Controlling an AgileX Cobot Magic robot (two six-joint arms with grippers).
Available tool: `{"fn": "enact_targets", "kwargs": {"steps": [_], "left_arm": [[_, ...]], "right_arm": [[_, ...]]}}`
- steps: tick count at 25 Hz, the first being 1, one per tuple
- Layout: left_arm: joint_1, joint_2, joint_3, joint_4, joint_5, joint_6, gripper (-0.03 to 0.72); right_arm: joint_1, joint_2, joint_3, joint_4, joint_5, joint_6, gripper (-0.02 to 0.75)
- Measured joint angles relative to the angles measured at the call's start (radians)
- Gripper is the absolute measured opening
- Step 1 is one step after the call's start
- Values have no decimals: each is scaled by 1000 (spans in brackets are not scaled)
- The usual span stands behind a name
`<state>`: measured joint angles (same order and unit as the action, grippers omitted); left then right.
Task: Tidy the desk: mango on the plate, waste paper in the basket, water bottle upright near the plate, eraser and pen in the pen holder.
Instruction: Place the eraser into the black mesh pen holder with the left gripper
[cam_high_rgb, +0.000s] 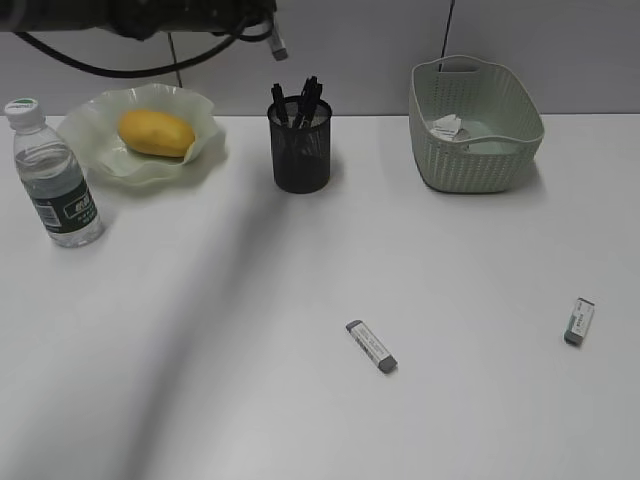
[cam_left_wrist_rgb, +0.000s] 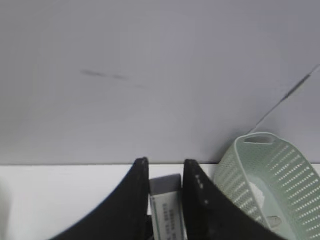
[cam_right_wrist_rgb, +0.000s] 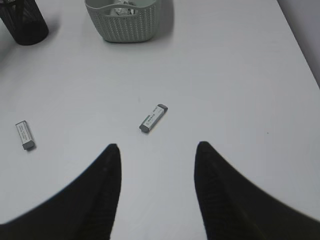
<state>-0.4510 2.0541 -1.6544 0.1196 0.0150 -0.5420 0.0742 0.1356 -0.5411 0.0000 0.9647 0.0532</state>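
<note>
The mango lies on the wavy green plate at the back left. The water bottle stands upright beside the plate. The black mesh pen holder holds dark pens. The waste paper lies in the green basket. My left gripper is shut on a grey-ended white eraser, which hangs above the pen holder in the exterior view. Two more erasers lie on the desk, one at the centre and one at the right. My right gripper is open and empty above the desk.
The right wrist view shows the two loose erasers, the basket and the pen holder beyond them. The left wrist view shows the basket to the right and the grey wall behind. The desk's right edge is near.
</note>
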Motion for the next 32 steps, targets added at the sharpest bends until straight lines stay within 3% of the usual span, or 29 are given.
{"fn": "enact_targets", "kwargs": {"steps": [7,22,32], "left_arm": [[-51,79,0,220,-205,0,170],[-51,198,0,427,-171,27,176],[-51,196,0,455,-161,31,366]], "right_arm": [[0,0,0,0,0,0,389],[0,0,0,0,0,-1,387],[0,0,0,0,0,-1,387]]}}
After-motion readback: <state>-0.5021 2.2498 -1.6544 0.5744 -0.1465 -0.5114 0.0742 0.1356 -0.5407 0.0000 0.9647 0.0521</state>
